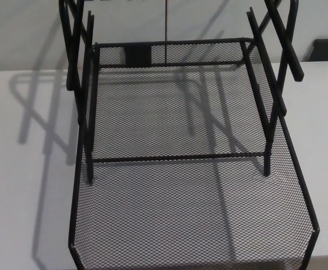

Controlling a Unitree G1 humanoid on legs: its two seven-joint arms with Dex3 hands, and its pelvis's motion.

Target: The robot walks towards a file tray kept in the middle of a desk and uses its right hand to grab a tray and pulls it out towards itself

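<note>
A black wire-mesh file tray (303, 194) fills the middle of the head view, standing on a white desk (23, 197). It sticks out from its black metal rack (273, 107) toward me, its front rim near the picture's bottom edge. The same mesh tray (169, 53) runs on further back inside the rack. The rack's black posts rise at upper left and upper right. Neither of my hands shows in this view.
A white wall stands behind the desk. A small dark object (326, 49) sits at the far right by the wall. The rack throws shadows on the desk to the left.
</note>
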